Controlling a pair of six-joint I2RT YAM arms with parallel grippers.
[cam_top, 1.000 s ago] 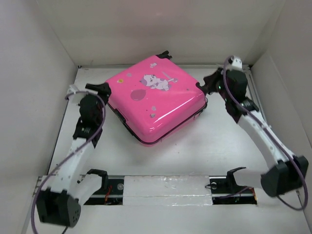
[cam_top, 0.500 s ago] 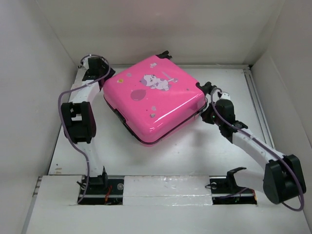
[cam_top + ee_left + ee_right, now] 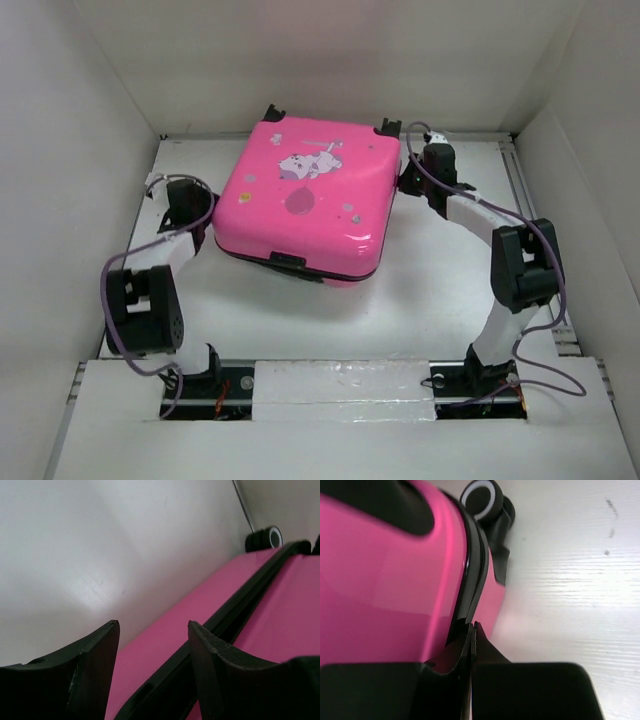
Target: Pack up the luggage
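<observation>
The luggage [image 3: 305, 200] is a glossy hot-pink hard-shell suitcase with a cartoon animal print. It lies flat and closed at the back middle of the table, wheels toward the back wall. My left gripper [image 3: 205, 212] is at its left side. In the left wrist view the open gripper [image 3: 152, 630] straddles the black zipper trim [image 3: 240, 610] between the pink shells [image 3: 285, 615], holding nothing. My right gripper [image 3: 405, 180] is at the suitcase's right back corner. In the right wrist view its fingers [image 3: 473, 626] are shut, tips against the zipper seam of the luggage [image 3: 385, 575]; nothing shows between them.
White walls enclose the table on the left, back and right. Black wheels [image 3: 388, 127] stick out at the suitcase's back edge; one shows in the right wrist view [image 3: 482, 497] and one in the left wrist view [image 3: 265, 538]. A black handle [image 3: 285, 260] sits on the near edge.
The suitcase has turned from a diagonal pose to nearly square with the table, wheels at the back. The left gripper came from the back-left corner to its left side. The right gripper moved back to its right rear corner.
</observation>
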